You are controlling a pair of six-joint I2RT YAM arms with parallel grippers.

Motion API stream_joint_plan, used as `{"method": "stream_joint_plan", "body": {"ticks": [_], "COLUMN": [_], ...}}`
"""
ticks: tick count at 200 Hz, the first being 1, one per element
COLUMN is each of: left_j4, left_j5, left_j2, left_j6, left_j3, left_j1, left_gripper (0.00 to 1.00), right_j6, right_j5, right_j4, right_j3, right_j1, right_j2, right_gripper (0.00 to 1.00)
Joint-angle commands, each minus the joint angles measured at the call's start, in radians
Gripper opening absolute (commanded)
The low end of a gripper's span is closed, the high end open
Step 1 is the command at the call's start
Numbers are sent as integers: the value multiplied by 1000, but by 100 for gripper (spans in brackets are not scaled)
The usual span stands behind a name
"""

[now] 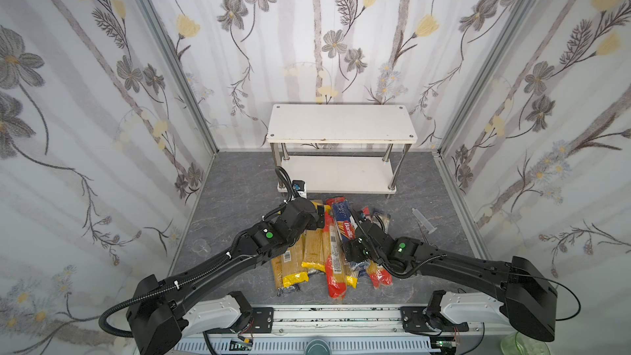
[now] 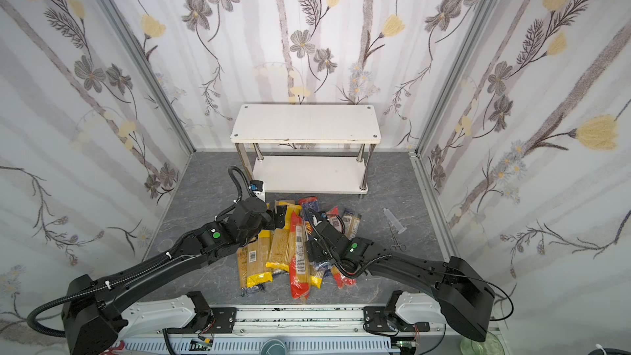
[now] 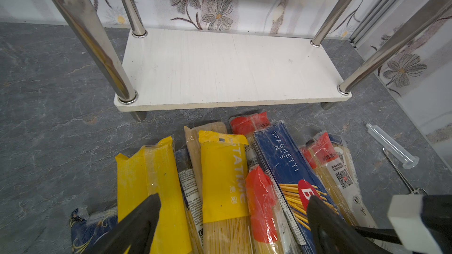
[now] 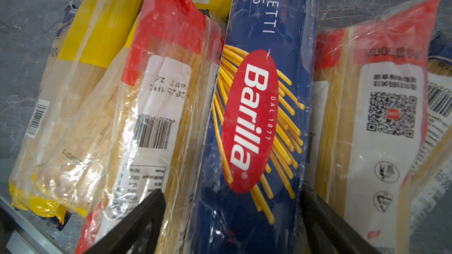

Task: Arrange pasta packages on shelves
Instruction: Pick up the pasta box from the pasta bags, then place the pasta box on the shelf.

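The pasta packages (image 1: 316,247) are lying heaped on the table (image 1: 235,199), just in front of the shelves (image 1: 341,124). The right end effector (image 4: 231,191) is hanging wide open astride the dark-blue Barilla pack (image 4: 247,118), with one jaw on each side of it. The left end effector (image 3: 233,196) is hovering open over a yellow-ended bag (image 3: 222,174) at the pile's shelf end, gripping nothing.

top views look down; wrist views sit close over pasta packages (image 4: 254,118).

Perhaps twelve pasta packages (image 1: 314,247), two shelves (image 1: 341,124)
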Motion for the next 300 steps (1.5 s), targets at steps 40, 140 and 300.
{"method": "stream_joint_plan", "body": {"ticks": [40, 140, 300], "left_j4": [-23, -66, -76], "left_j5": [4, 27, 166], "left_j2": [-26, -118, -49], "left_j6": [43, 62, 123], "left_j3": [50, 37, 171], "left_j1": [3, 55, 125], "left_gripper": [99, 100, 100], "right_j6": [16, 39, -214], "right_j5": [28, -3, 161], "right_j4": [-37, -148, -392], "right_j3": [48, 142, 874], "right_j1": [0, -1, -208], "right_j2": [129, -9, -136], "right_gripper": [80, 35, 35]}}
